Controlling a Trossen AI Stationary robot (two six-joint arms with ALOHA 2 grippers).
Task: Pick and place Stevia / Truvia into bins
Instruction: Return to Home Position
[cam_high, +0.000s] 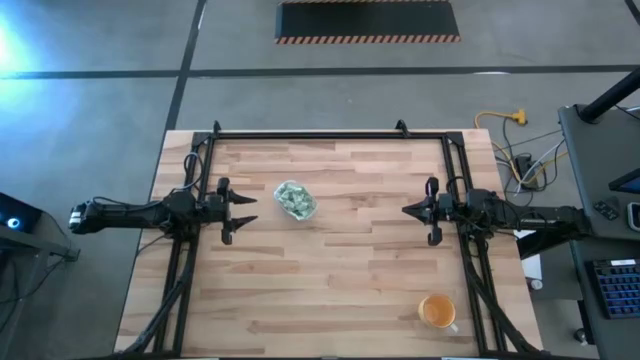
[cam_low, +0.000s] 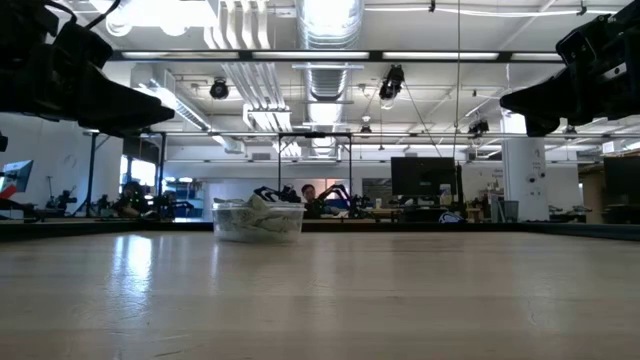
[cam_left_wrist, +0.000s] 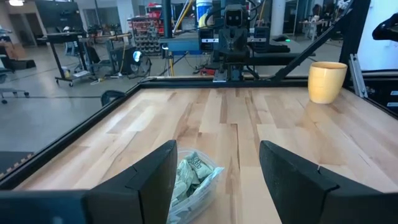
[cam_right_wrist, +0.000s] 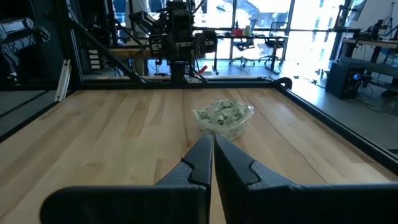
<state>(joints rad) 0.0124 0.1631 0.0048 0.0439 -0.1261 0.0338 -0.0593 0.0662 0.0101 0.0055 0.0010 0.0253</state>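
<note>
High view: bin of Stevia packets just beside left claw.

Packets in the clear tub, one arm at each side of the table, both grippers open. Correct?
Not quite. Only the left gripper is open; the right gripper is shut tight, as the right wrist view shows. The packets are in the clear tub, one arm at each side of the table.

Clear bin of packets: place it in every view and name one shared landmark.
High view: bin on the table, nearer the left gripper.
Low view: bin left of centre.
Left wrist view: bin close ahead of that open gripper.
Right wrist view: bin farther ahead, mid-table.
Shared landmark: the wooden table, in all four.
</note>
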